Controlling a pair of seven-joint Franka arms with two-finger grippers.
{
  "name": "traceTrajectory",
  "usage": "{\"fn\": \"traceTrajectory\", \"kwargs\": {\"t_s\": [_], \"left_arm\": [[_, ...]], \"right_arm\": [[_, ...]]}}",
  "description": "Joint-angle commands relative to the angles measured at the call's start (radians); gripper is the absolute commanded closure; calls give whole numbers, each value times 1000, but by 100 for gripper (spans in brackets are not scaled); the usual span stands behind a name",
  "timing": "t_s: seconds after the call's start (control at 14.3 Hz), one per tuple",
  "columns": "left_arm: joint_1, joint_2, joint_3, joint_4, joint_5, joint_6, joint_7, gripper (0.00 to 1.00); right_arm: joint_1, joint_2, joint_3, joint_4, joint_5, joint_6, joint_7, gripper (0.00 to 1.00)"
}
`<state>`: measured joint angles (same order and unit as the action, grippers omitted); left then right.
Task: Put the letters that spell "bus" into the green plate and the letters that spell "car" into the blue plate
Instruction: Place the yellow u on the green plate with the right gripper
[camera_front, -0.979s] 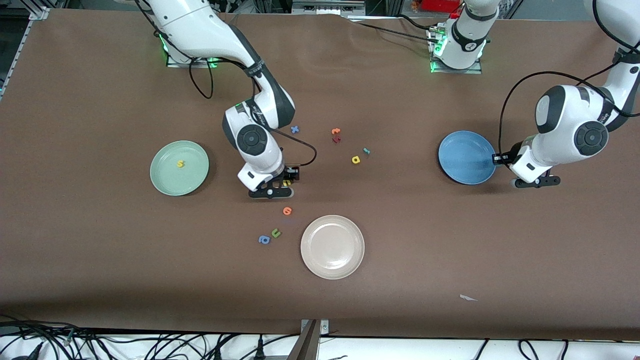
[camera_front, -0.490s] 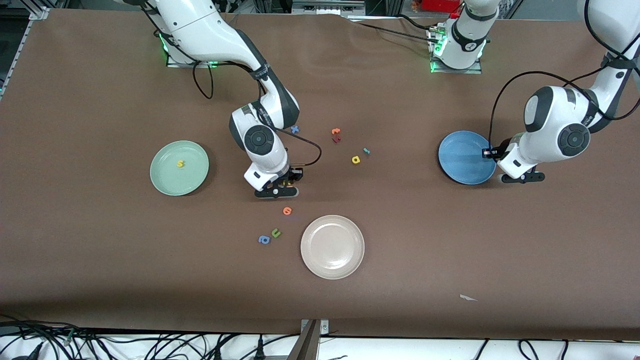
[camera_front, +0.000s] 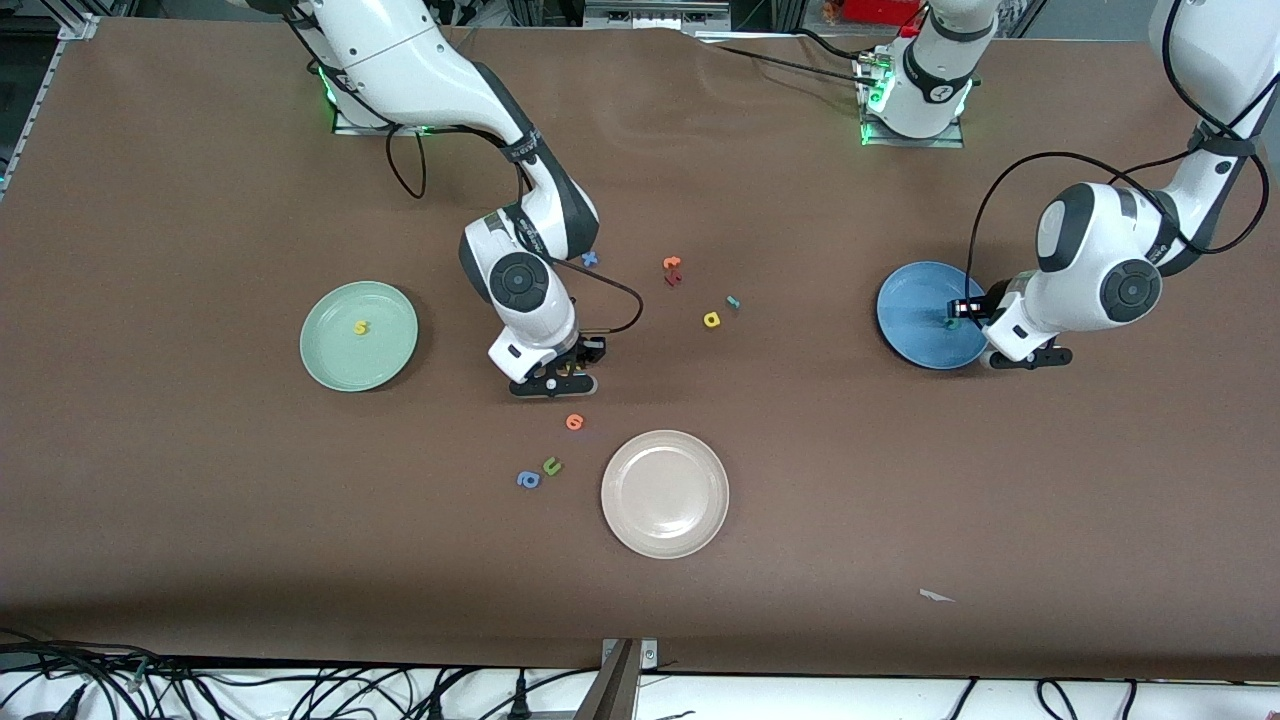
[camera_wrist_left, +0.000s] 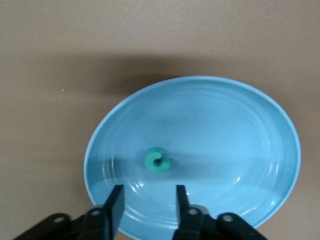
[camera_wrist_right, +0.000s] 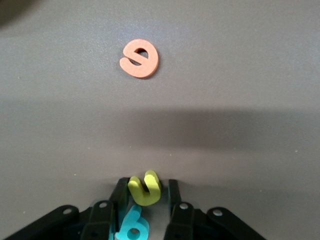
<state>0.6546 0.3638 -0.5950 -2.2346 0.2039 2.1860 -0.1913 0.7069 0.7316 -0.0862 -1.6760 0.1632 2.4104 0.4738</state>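
The left gripper (camera_wrist_left: 146, 204) had moved in from beside the blue plate (camera_front: 915, 345) to over its rim, and its fingers had parted: the teal c (camera_wrist_left: 157, 160) now lay loose in the plate, clear of both fingers. By my reading, that put the first letter of "car" home, with the yellow a (camera_front: 711, 320) and the thin teal r (camera_front: 733, 301) still on the table between the two arms.

The c lay flat; being round it had no real long axis, and its mouth faced toward the plate's middle.

The right gripper (camera_wrist_right: 145, 197) stood low at the table, nearer the green plate (camera_front: 335, 355) than the a. Its fingers had narrowed onto the yellow u (camera_wrist_right: 145, 187), which pointed its open end away from the fingers, with the teal b (camera_wrist_right: 132, 229) lying just beside it. The yellow s (camera_front: 360, 327) already lay in the green plate.
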Motion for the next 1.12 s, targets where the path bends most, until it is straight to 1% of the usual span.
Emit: {"fn": "traceTrajectory", "kwargs": {"t_s": [0.0,0.07,0.14,0.28,0.42,0.56,0.63,0.7,0.77,0.91,1.05], "left_arm": [[-1,-12,-9,10,14,3,-30,0],[-1,-20,-12,18,14,1,-34,0],[0,-26,-34,33,14,-2,-51,0],[-1,-28,-80,68,14,-8,-146,0],[-1,-26,-135,70,12,-6,-241,0],[-1,-26,-198,70,12,-5,-340,0],[-3,-25,-233,70,12,-5,-402,0],[-4,-23,-271,69,14,-3,-462,0],[-24,-22,-294,69,14,1,-512,0],[-103,-19,-296,81,15,5,-591,0],[-160,-9,-296,85,18,5,-649,0]], "right_arm": [[9,23,-6,27,1,9,-1,91],[8,20,-7,28,-7,4,-12,95],[8,11,-12,27,-7,-2,-17,97],[6,-29,-32,22,-8,-40,-14,97],[6,-79,-79,22,-10,-118,-23,97],[6,-124,-131,13,-10,-245,-84,97],[8,-145,-167,-17,-11,-301,-112,96],[8,-190,-205,-77,-13,-306,-136,96],[6,-233,-231,-134,-14,-304,-186,96],[6,-314,-297,-250,-16,-304,-321,96],[6,-366,-377,-362,-14,-284,-455,96]]}}
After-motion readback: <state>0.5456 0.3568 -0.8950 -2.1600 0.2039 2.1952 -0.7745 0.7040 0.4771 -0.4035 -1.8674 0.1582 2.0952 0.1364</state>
